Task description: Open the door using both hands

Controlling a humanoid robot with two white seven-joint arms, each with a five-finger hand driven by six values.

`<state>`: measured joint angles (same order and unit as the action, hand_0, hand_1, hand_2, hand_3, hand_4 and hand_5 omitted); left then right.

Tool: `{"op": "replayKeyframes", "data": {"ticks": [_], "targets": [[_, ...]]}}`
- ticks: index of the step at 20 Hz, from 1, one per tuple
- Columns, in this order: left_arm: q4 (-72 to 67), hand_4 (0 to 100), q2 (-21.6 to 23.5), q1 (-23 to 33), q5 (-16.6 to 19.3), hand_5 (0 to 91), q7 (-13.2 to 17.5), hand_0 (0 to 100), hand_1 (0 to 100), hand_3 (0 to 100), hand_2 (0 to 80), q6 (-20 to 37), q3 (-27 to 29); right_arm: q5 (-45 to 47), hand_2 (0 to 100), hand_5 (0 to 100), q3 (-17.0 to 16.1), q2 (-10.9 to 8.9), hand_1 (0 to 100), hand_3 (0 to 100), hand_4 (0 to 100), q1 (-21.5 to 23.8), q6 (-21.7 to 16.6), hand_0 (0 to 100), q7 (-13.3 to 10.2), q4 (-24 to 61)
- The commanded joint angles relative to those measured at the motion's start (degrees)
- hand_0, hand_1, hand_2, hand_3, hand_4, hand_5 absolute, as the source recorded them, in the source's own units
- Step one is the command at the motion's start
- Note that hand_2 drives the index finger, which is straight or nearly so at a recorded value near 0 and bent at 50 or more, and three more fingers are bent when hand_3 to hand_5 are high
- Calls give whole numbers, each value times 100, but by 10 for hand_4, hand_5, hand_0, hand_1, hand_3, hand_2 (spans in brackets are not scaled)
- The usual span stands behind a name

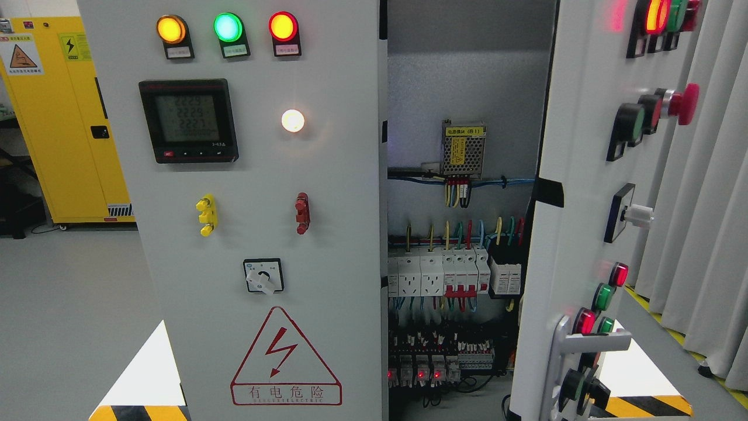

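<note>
A grey electrical cabinet fills the head view. Its left door [257, 234] stands closed, with three lit lamps, a digital meter [189, 121], a rotary switch [263, 276] and a red warning triangle. The right door [578, 193] is swung open toward me, showing lamps, push buttons and a silver handle [590, 342] near the bottom. Between the doors the cabinet interior [461, 234] is exposed, with a small power supply, coloured wires and rows of breakers. Neither of my hands nor arms appears anywhere in the picture.
A yellow safety cabinet [64, 117] stands at the far left on the grey floor. Grey curtains [707, 204] hang at the right behind the open door. Black-and-yellow hazard stripes [140, 412] mark the floor at both lower corners.
</note>
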<state>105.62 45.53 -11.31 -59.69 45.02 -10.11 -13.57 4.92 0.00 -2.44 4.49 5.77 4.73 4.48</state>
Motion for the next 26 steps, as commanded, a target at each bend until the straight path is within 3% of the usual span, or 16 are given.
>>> {"op": "replayKeyframes", "data": {"ticks": [1,5,13,16,20,26], "targets": [[486,0,404,-1284,-438,0,-11,0,0,0,0,-254,-471,0,0,0,62,25,0,0,0,-1,3,216,1,0],[433,0,343,-2356,-763,0,-29,0,0,0,0,-508,-980,0,0,0,70,25,0,0,0,-1,3,216,1,0],[-374,0,-913,-4027,-746,0,-108,0,0,0,0,-1229,-1640,0,0,0,62,42,0,0,0,-1,3,216,1,0],[-910,0,-1580,-4449,-676,0,-117,0,0,0,0,-1589,-1649,0,0,0,62,42,0,0,0,-1,3,216,1,0],[-1542,0,-2284,-4871,-316,0,-108,0,0,0,0,-1669,-1842,0,0,0,62,51,0,0,0,-1,3,216,1,0],[-1992,0,-2759,-5417,-333,0,-108,0,0,0,0,-1853,-1869,0,0,0,62,51,0,0,0,-1,3,215,1,0]]}}
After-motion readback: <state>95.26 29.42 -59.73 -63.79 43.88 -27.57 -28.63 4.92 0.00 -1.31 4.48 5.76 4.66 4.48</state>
